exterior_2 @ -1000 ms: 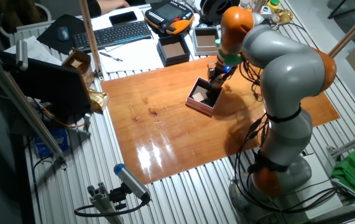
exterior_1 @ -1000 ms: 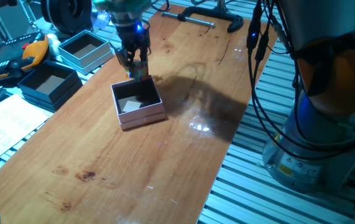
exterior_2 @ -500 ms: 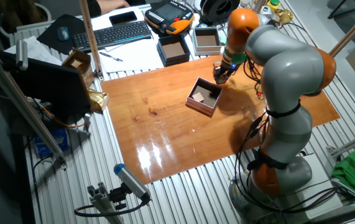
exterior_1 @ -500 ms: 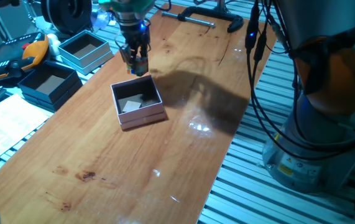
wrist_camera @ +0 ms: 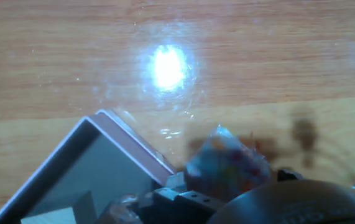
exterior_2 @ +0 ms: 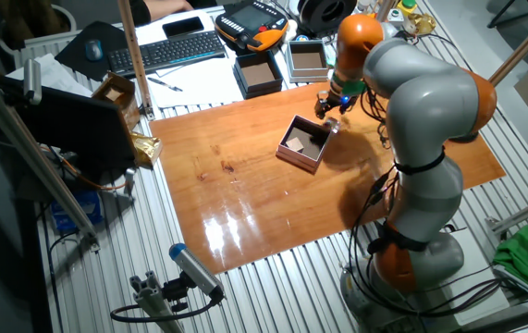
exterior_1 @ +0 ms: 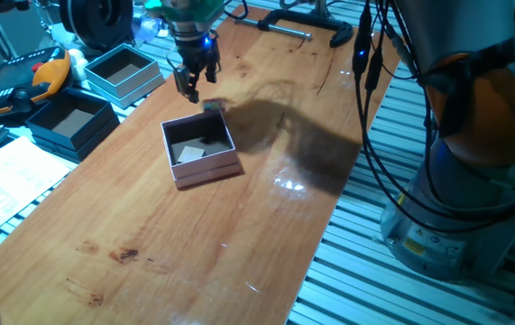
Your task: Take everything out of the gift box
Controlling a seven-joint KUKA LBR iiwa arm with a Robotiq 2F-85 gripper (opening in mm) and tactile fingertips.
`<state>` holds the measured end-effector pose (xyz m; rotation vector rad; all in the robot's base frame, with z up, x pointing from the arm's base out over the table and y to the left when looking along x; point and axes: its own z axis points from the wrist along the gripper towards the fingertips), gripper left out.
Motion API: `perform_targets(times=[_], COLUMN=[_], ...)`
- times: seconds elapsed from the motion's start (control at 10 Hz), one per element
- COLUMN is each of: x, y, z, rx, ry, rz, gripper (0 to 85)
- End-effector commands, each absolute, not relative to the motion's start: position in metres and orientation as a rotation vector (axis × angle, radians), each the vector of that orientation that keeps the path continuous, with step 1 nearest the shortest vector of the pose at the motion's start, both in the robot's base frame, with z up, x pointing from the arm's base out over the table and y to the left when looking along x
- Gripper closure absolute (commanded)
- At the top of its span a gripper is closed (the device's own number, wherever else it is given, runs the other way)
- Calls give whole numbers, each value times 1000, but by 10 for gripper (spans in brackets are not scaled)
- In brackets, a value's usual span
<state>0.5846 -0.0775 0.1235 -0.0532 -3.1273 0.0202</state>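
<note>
The pale-pink gift box [exterior_1: 208,171] [exterior_2: 297,158] sits mid-table with its dark inside showing. A pale beige block [exterior_1: 189,152] [exterior_2: 295,143] lies inside it. The multicoloured puzzle cube [exterior_1: 213,106] [wrist_camera: 227,167] rests on the wood just beyond the box's far corner, outside it. My gripper [exterior_1: 192,88] [exterior_2: 326,104] hovers above and slightly left of the cube, open, with nothing between its fingers. In the hand view the box rim [wrist_camera: 133,147] fills the lower left and the cube looks blurred beside it.
A light-blue box [exterior_1: 122,70] and a dark navy box [exterior_1: 70,117] stand off the table's left edge, near an orange pendant [exterior_1: 32,83]. A black clamp [exterior_1: 298,23] lies at the far end. Cables [exterior_1: 372,108] hang by the right edge.
My gripper carried the cube out of the box to its far side, let it go on the table, and now hovers with its fingers spread.
</note>
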Motion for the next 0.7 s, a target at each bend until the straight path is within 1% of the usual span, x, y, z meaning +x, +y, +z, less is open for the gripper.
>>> perform_targets(times=[0.0, 0.1, 0.2, 0.3, 0.5, 0.6], x=[584, 581, 574, 566, 557, 555], y=[-70, -55, -29, -6, 29, 43], z=[127, 132, 139, 141, 135, 133], rx=[-83, -130, -206, -268, -316, -249], ry=[-3110, -3098, -3095, -3102, -3114, -3120], rz=[4, 8, 28, 83, 89, 90], gripper=[67, 83, 90, 90, 83, 83])
